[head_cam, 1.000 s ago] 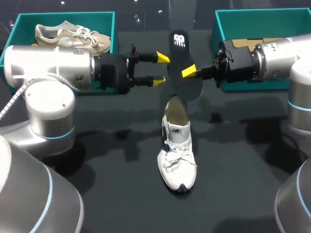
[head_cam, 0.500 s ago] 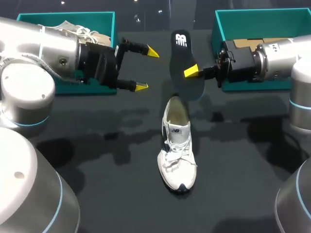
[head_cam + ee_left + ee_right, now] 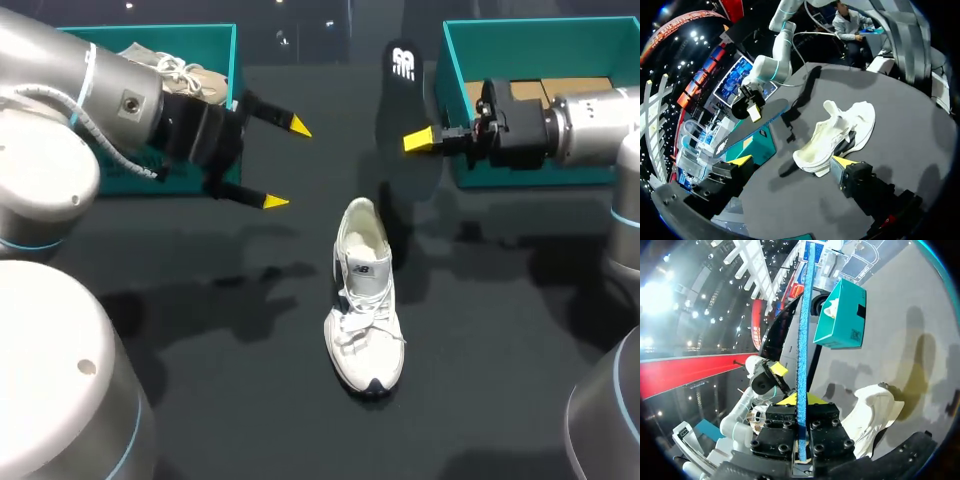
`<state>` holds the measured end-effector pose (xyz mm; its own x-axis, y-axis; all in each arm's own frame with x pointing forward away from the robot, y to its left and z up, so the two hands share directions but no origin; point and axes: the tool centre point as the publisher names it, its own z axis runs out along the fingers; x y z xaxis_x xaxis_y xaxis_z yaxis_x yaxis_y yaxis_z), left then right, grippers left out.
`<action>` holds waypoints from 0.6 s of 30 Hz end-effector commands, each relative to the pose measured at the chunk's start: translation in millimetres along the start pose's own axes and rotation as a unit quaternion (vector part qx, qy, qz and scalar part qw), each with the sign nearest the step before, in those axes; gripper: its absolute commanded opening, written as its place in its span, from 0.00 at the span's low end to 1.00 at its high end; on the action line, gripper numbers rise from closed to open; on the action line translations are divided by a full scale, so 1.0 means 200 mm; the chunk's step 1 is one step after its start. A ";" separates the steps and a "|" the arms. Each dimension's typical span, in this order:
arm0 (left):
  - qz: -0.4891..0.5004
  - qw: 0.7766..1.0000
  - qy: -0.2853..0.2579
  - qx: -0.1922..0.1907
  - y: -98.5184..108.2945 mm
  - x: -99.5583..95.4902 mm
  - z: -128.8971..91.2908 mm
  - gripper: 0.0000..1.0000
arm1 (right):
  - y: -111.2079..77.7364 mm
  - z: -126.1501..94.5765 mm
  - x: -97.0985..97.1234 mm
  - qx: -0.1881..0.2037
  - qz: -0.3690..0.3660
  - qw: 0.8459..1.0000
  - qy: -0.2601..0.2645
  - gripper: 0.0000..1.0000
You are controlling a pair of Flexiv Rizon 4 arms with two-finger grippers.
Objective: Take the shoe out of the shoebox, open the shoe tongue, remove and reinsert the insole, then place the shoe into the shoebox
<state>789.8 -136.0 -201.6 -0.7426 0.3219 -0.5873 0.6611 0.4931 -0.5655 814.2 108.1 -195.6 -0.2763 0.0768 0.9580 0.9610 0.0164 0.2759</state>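
While the left tool (image 3: 285, 164) gapes empty, the right tool (image 3: 418, 140) pinches a thin, flat black insole (image 3: 403, 72).

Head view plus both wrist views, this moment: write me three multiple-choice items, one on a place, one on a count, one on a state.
1. Where is the white shoe?
A. inside a box
B. on the table, outside any box
C. lifted in the air

2. How many teal boxes stand at the table's far side?
A. one
B. two
C. three

3. What state is the black insole in?
A. lying inside the shoe
B. flat on the table
C. clamped in the right arm's jaws, off the table

Answers:
1. B: the shoe rests on the dark table between the two arms.
2. B: there is a left box and a right box.
3. C: the right wrist view shows the insole edge-on between those jaws, and the head view shows it raised above the table.
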 end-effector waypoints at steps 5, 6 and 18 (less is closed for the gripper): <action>-0.079 0.994 0.065 -0.044 -0.04 0.00 -0.04 1.00 | -0.01 0.00 0.00 -0.003 0.000 1.000 -0.001 0.00; -0.079 0.994 0.065 -0.044 -0.04 0.00 -0.04 1.00 | -0.01 0.00 0.00 -0.003 0.000 1.000 -0.001 0.00; -0.195 0.973 0.096 -0.080 -0.05 0.10 0.16 1.00 | -0.03 0.01 -0.11 -0.016 -0.033 0.999 0.006 0.00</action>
<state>768.5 -144.0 -217.8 -0.9446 0.2262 -0.2377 0.3278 0.6834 -0.6523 814.4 104.1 -209.7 -0.3370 0.0822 0.9379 0.9408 -0.0084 0.3388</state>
